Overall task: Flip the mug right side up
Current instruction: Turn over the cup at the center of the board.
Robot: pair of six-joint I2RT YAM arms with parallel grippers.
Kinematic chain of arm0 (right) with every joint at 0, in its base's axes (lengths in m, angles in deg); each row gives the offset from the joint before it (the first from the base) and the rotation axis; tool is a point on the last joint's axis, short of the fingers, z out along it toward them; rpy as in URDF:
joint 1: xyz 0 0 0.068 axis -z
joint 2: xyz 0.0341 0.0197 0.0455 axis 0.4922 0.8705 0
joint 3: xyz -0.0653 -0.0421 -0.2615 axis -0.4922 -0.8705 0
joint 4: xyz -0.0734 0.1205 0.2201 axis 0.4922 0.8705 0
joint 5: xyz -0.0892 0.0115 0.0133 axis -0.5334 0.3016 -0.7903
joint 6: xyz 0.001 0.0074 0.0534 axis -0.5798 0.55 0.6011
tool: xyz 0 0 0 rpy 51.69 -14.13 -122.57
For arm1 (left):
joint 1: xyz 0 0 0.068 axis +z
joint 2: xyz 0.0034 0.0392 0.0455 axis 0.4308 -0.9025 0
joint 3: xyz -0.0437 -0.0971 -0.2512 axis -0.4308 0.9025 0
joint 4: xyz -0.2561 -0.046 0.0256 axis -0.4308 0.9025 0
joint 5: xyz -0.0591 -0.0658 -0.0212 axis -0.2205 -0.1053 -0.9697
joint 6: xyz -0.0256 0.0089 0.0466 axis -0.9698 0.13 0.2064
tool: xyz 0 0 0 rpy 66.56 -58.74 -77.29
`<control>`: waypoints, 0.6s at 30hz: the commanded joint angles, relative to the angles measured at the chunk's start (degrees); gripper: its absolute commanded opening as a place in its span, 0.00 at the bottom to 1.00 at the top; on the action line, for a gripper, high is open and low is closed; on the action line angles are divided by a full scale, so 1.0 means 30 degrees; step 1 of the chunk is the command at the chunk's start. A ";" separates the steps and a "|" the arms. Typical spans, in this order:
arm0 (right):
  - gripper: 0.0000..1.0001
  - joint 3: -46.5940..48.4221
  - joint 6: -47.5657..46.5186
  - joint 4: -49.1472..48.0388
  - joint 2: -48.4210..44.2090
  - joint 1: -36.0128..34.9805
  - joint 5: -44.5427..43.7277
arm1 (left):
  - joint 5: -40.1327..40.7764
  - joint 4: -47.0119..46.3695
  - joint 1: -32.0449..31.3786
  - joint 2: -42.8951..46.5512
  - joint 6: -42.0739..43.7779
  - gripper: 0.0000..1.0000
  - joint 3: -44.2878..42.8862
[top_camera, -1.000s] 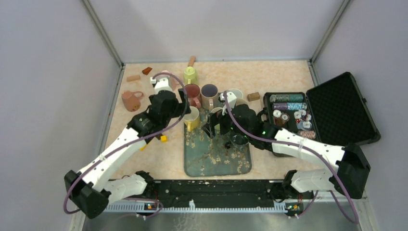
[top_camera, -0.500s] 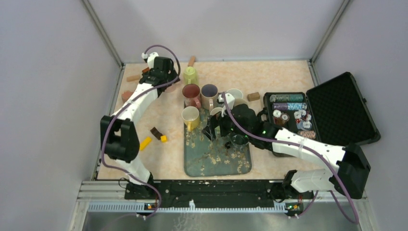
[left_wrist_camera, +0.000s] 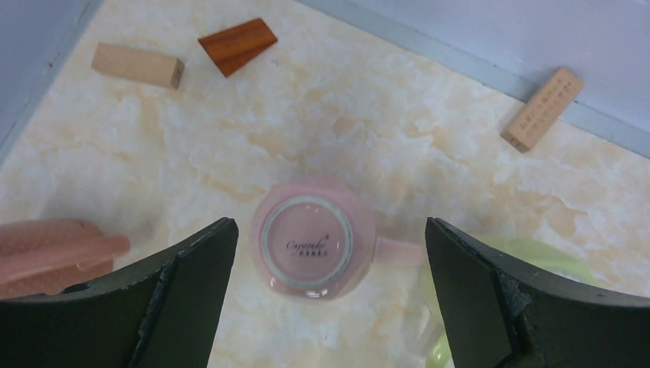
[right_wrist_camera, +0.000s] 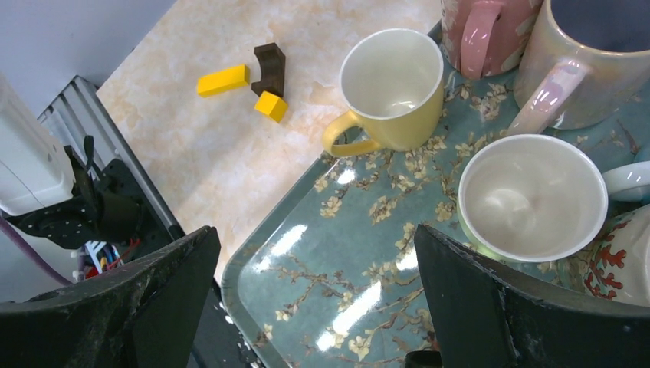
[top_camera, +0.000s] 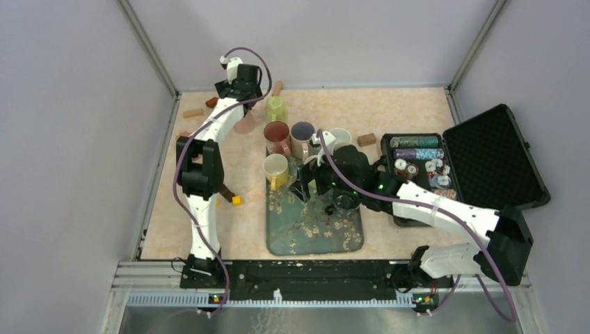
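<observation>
Nearest, at the front edge of the counter (top_camera: 403, 104): the two arm bases. Just beyond, a teal flowered tray (right_wrist_camera: 345, 253), near half bare.

Above that tray, right fingers (top_camera: 311, 185): spread wide, gripping nothing, hovering short of the mugs.

On the tray's far part, a white mug (right_wrist_camera: 533, 195), upright, and beside it a red-patterned mug (right_wrist_camera: 625, 264), mostly cut off. At the left edge, a yellow mug (right_wrist_camera: 391, 88), upright. At the tray's far edge, a dusky pink mug (right_wrist_camera: 487, 31) and a pearly cream mug (right_wrist_camera: 590, 65), side by side, both upright.

Left of the tray on bare counter: a yellow bar (right_wrist_camera: 222, 80), a yellow cube (right_wrist_camera: 270, 106) and a dark brown piece (right_wrist_camera: 270, 65), close together.

Off to the right, a black case (top_camera: 490, 156), lid thrown back, small round things in rows inside.

Farther back, the left arm, stretched toward the far-left corner. Left fingers (top_camera: 242, 89): wide apart, slanting down, holding nothing.

Directly below and between them, untouched: the pale pink mug (left_wrist_camera: 310, 245). Sits upside down on the counter, printed base up, handle out toward a green mug (left_wrist_camera: 536, 261) just beside it. On the other side, a salmon shape (left_wrist_camera: 54, 249), half hidden behind a finger.

Farthest, near the back wall: a pale wooden block (left_wrist_camera: 138, 65), a red-brown wedge (left_wrist_camera: 238, 46) and another pale block (left_wrist_camera: 542, 109).
</observation>
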 commanded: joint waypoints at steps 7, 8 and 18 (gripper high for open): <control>0.99 0.1469 -0.0595 0.0002 0.1264 0.0192 0.0713 | 0.2008 0.1933 -0.0035 -0.3220 0.3020 0.98 -0.5139; 0.99 0.1442 -0.0570 -0.0074 0.1386 0.0192 0.0813 | 0.2062 0.2113 -0.0034 -0.3341 0.3169 0.98 -0.5346; 0.99 0.1535 -0.0339 -0.0444 0.2222 0.0242 0.1502 | 0.0652 0.3426 0.0054 -0.3075 0.3741 0.98 -0.4919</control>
